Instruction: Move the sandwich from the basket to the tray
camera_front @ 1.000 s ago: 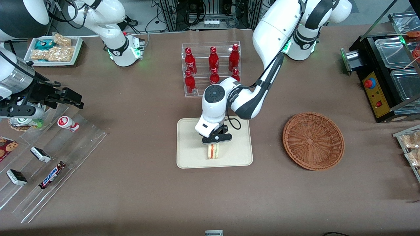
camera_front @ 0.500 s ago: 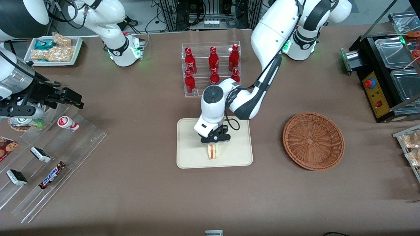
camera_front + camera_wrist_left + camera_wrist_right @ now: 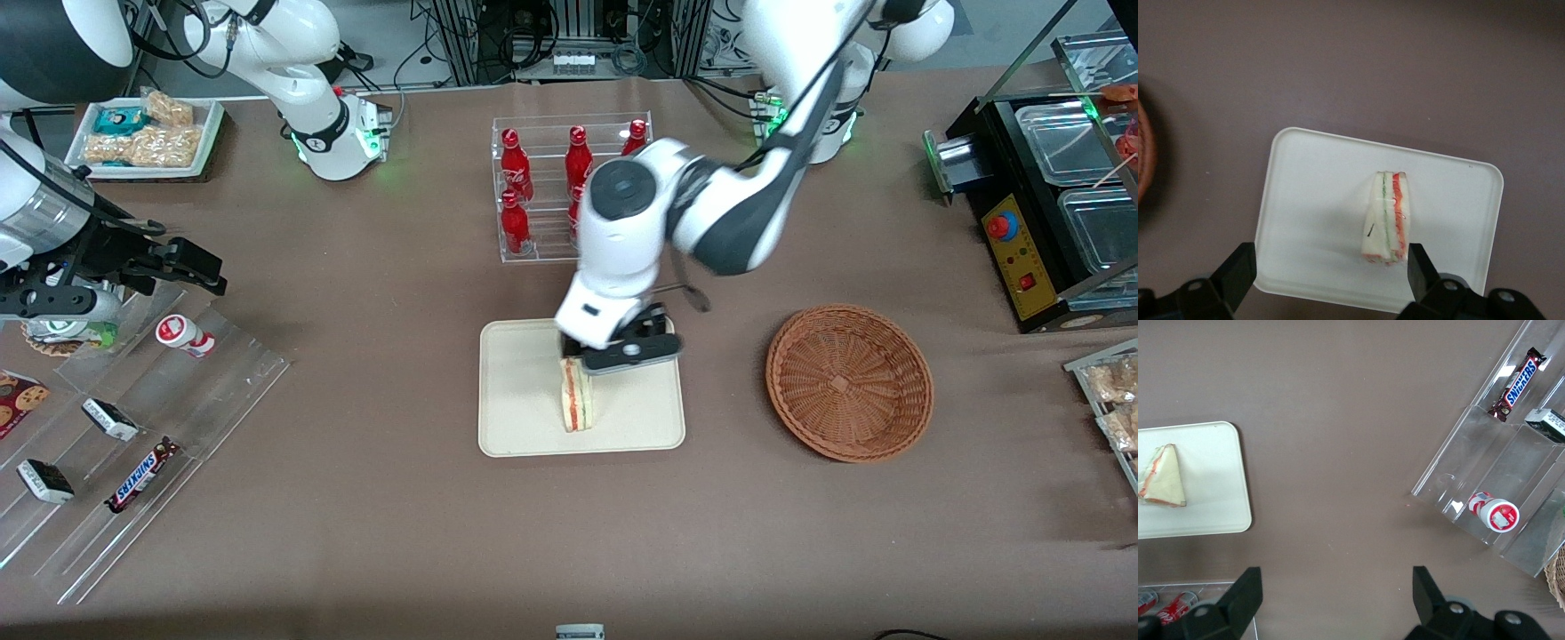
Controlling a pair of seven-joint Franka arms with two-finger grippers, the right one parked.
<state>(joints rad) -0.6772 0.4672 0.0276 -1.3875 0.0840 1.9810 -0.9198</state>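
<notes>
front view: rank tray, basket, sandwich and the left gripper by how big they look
1. tray
2. basket, somewhat smaller
3. gripper, open above the tray, nearer the camera so it looks enlarged
4. sandwich, standing on the tray

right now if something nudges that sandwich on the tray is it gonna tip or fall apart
The sandwich stands on a narrow edge on the tray, so a nudge would probably topple it. Its soft bread and filling layers look wrapped in clear film, so they likely won't fall apart easily. The open gripper hangs above it, not touching.
</notes>
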